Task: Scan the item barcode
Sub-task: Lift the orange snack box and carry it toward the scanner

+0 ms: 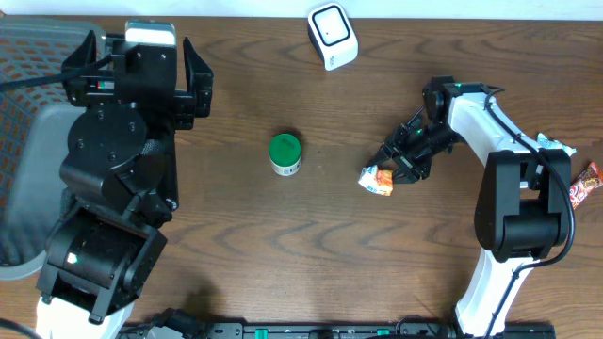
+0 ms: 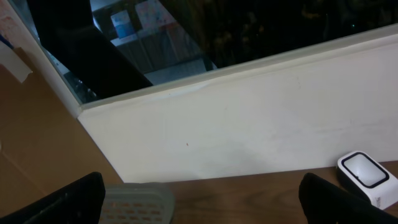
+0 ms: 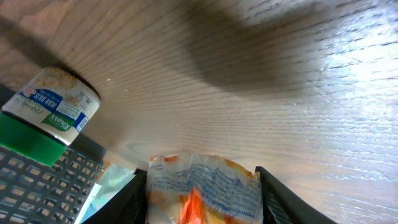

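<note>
An orange-and-white snack packet sits between the fingers of my right gripper, which is shut on it just above the table at centre right. Printed text shows on the wrapper in the right wrist view; I can make out no barcode there. The white scanner stands at the table's far edge, well apart from the packet. My left gripper is at the far left, open and holding nothing, facing the back wall.
A green-lidded jar stands mid-table, left of the packet. A grey mesh basket is at the left edge. Another snack packet lies at the right edge beside the right arm's elbow.
</note>
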`<state>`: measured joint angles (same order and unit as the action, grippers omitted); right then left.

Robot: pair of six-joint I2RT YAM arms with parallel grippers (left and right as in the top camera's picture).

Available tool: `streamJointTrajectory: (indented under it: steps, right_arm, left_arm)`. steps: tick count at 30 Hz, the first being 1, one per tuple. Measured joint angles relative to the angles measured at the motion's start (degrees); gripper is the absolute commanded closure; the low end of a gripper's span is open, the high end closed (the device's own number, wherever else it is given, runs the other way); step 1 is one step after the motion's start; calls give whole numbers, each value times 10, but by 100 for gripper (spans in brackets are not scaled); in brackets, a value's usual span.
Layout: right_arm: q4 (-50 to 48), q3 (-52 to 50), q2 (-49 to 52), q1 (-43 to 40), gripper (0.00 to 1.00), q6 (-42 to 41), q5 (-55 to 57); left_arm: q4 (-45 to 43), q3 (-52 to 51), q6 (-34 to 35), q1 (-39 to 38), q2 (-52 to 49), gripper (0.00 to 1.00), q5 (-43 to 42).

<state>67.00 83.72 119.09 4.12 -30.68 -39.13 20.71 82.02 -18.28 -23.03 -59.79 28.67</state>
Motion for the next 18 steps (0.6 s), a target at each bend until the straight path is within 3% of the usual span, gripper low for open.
streamJointTrajectory:
  steps: [18]
  right_arm:
    - [13,0,0,0,54,16,-20]
  left_arm:
    - [0,0,0,0,0,0,0]
